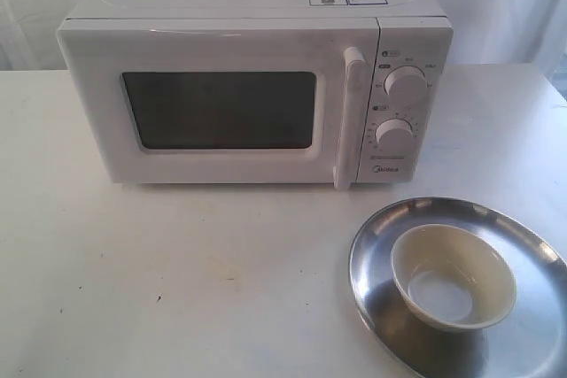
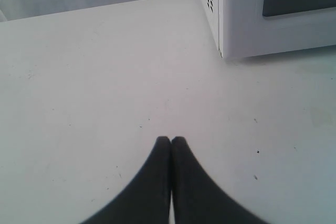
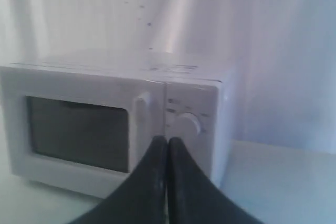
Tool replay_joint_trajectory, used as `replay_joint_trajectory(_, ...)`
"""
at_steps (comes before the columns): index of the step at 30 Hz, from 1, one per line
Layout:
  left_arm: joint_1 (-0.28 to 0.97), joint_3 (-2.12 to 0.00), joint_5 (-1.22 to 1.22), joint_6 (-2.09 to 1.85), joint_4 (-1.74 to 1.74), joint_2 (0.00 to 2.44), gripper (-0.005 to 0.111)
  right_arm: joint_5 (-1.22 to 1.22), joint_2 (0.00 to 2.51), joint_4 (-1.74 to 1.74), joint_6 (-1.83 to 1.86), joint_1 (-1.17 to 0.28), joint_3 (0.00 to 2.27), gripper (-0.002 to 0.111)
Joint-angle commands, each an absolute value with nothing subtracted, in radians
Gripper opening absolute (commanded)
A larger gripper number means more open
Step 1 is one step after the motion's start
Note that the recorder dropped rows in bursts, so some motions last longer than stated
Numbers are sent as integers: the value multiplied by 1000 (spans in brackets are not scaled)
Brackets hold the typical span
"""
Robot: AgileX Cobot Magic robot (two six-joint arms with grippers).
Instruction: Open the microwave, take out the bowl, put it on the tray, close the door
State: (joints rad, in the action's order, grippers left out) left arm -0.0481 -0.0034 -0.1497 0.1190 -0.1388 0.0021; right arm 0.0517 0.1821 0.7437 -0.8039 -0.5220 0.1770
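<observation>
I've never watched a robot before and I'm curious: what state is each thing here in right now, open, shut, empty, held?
door: shut, flush with the front.
bowl: upright, looks empty, sitting on the tray.
tray: lying flat, holding only the bowl.
left gripper: shut, holding nothing.
right gripper: shut, holding nothing.

Staged tabletop test setup, lab-like, plain white table (image 1: 177, 281), scuffed and speckled, pale draped curtain (image 1: 505, 6) as backdrop, white countertop microwave (image 1: 257, 86), steel tray (image 1: 372, 245) with cream bowl (image 1: 454, 276) as kitchen props
</observation>
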Motion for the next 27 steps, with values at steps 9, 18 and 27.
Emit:
replay_joint_trajectory(9, -47, 0, -149, 125, -135, 0, 0, 6, 0, 808, -938, -218, 0, 0)
replay_joint_trajectory(18, -47, 0, -149, 125, -135, 0, 0, -50, 0, 805, -866, -220, 0, 0)
replay_joint_trajectory(27, -47, 0, -149, 125, -135, 0, 0, -57, 0, 485, -493, -220, 0, 0)
